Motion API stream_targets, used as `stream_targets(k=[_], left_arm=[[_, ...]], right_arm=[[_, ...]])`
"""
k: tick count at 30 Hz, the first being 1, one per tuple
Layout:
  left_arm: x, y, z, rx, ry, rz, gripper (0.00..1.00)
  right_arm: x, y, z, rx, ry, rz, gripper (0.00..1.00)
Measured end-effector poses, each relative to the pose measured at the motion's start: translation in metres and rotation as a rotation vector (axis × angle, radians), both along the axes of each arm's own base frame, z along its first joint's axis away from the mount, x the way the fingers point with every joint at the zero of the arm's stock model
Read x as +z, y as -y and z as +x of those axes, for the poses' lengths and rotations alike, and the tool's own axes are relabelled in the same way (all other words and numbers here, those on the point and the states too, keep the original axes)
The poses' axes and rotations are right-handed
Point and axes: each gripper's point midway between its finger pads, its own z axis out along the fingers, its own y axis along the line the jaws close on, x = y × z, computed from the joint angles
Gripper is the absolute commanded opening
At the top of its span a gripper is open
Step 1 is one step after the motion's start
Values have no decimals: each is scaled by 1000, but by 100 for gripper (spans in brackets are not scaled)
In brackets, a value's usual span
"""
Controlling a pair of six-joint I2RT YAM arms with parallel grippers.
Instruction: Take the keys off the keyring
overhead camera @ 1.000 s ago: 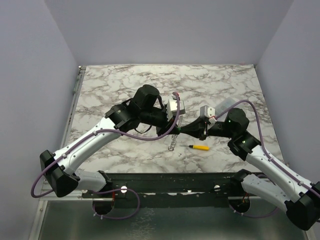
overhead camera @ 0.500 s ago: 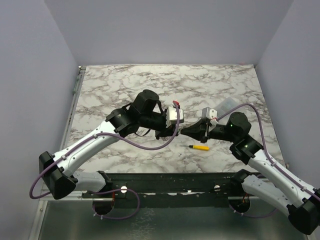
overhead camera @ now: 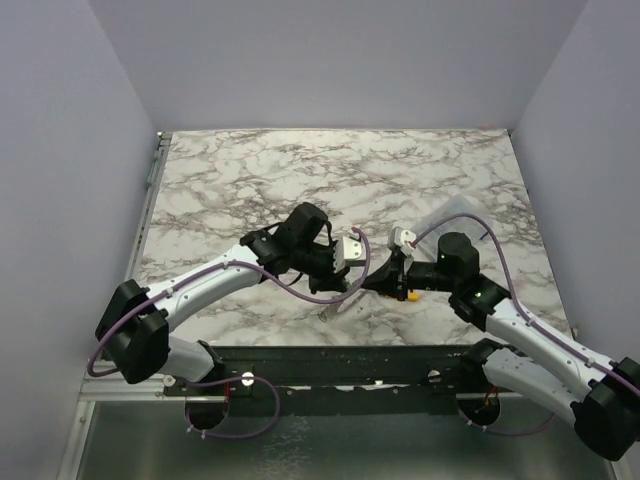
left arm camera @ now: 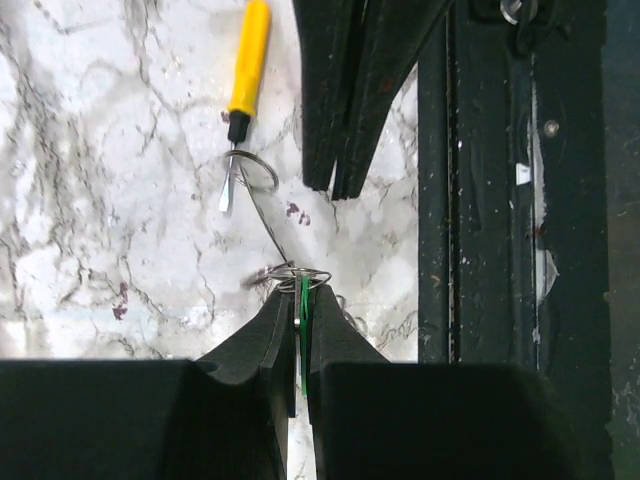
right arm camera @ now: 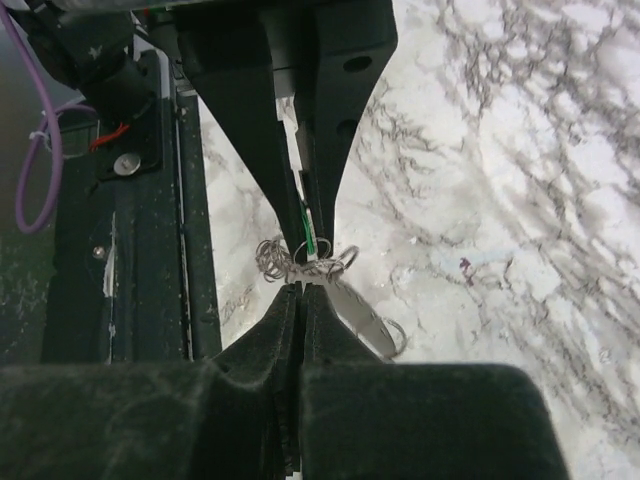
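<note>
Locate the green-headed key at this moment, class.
Left wrist view, bottom centre: the green-headed key is pinched in the left claw, with the keyring loops just beyond its tips and the yellow screwdriver farther up the frame.

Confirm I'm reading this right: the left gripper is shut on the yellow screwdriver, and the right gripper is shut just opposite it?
Not quite. The left gripper is shut on the green key, not the screwdriver, which lies free on the table. The left wrist view shows it. The right gripper is indeed shut just opposite.
</note>
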Motion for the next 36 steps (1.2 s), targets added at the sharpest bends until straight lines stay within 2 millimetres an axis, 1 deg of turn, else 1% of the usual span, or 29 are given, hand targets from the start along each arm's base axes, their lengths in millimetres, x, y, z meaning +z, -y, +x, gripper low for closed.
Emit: stream_targets(k=[2, 5, 6, 8, 10, 11, 14, 16, 21, 26, 31, 36], left_arm=[[-15, -3, 2, 6, -28, 27, 0], [-26, -5, 8, 21, -58, 35, 0], [-29, -6, 10, 28, -72, 34, 0], [-36, -9, 21, 57, -105, 28, 0], [-46, -15, 36, 95, -136, 32, 0], [-52, -17, 41, 110, -147, 39, 0], [-69, -25, 52, 145, -188, 64, 0], [-75, -27, 53, 148, -207, 74, 0], [-75, -27, 52, 135, -220, 58, 0], [-73, -30, 52, 120, -214, 51, 0], [-73, -35, 45, 100, -224, 65, 0], [-71, -36, 41, 86, -229, 63, 0]], right_arm=[[-11, 0, 0, -1, -31, -18, 1], [-30, -1, 3, -12, -85, -48, 1], [-35, 0, 4, -19, -100, -56, 4], [-41, 0, 6, -29, -123, -66, 16], [-43, 0, 7, -35, -136, -68, 25], [-43, 0, 7, -38, -143, -68, 26], [-42, -2, 9, -47, -150, -58, 26], [-41, -3, 11, -48, -146, -50, 26], [-40, -9, 18, -56, -157, -25, 34], [-51, -16, 26, -62, -186, -16, 40], [-66, -26, 34, -60, -214, -5, 40], [-66, -40, 31, -24, -195, 25, 38]])
